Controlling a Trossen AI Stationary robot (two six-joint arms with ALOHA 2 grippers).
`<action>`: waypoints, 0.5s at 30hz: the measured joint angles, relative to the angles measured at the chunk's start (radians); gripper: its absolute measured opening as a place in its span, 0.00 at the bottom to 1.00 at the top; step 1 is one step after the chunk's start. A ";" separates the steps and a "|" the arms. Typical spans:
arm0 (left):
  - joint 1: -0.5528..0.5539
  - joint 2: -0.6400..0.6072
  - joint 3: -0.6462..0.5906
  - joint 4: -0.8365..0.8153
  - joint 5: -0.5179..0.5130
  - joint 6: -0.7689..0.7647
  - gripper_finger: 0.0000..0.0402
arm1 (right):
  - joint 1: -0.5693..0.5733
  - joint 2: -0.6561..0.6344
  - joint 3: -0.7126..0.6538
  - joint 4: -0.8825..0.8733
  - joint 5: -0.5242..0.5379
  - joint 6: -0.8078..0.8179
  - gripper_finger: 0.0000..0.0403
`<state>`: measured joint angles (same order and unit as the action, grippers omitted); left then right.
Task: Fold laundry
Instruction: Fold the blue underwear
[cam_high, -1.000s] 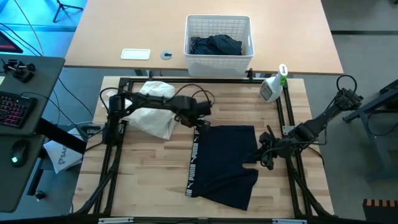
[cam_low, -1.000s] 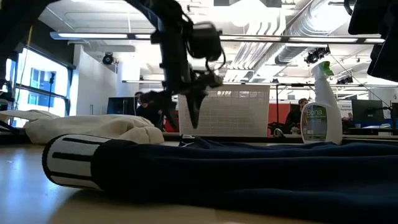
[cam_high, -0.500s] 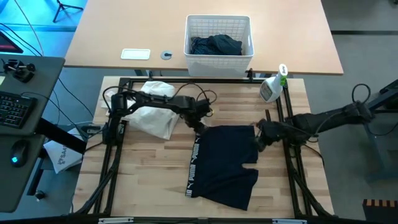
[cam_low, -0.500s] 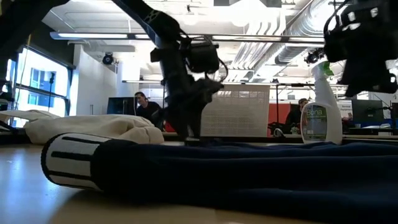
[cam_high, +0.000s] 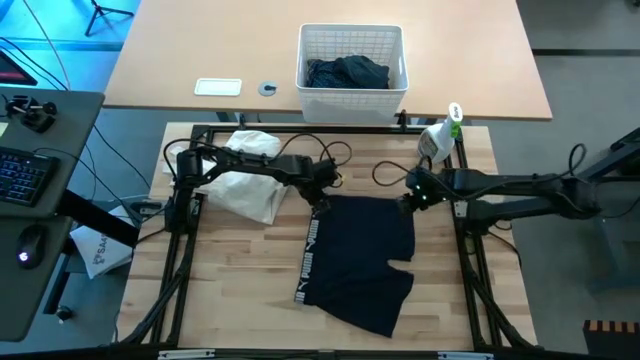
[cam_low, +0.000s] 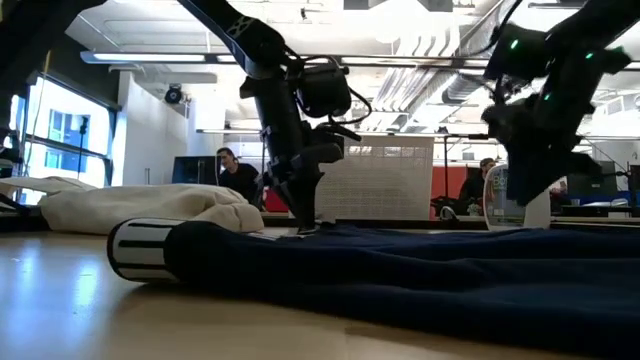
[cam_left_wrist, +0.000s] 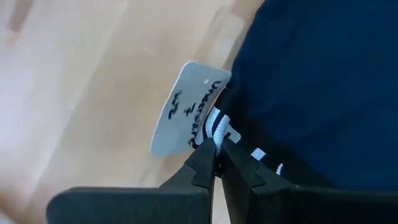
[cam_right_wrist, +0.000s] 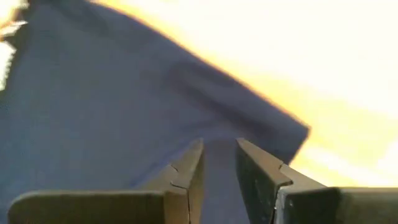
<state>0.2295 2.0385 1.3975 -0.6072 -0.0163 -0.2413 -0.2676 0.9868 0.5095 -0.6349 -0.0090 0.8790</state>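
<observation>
Grippers both sit at the upper edge of your navy shorts (cam_high: 358, 258), mid-frame in the high view.
You see one left gripper (cam_left_wrist: 216, 163) pinched tight on the corner of the striped waistband (cam_left_wrist: 217, 132), beside a white handwritten tag (cam_left_wrist: 187, 109) whose words are hard to read. Your right gripper (cam_right_wrist: 219, 165) has its fingers parted a little over the shorts' cloth; you cannot tell whether any fabric sits between them. One white basket (cam_high: 352, 40), top centre, hides most of the dark garments (cam_high: 346, 71) inside, so you cannot count them. One cream cloth (cam_high: 246, 180) lies partly under the left arm at centre left. One spray bottle (cam_high: 439, 139) stands upper right.
</observation>
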 joint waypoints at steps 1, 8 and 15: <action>0.000 -0.001 -0.001 -0.005 -0.011 -0.002 0.02 | -0.025 0.020 0.000 -0.001 0.000 -0.023 0.23; -0.001 -0.003 -0.001 -0.033 -0.061 -0.099 0.01 | -0.158 0.172 0.000 0.004 -0.014 -0.179 0.32; 0.008 -0.005 -0.036 -0.081 -0.149 -0.209 0.00 | -0.230 0.341 0.002 0.207 0.003 -0.275 0.26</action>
<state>0.2372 2.0331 1.3612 -0.6879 -0.1654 -0.4504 -0.4974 1.3276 0.5114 -0.4281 -0.0064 0.6044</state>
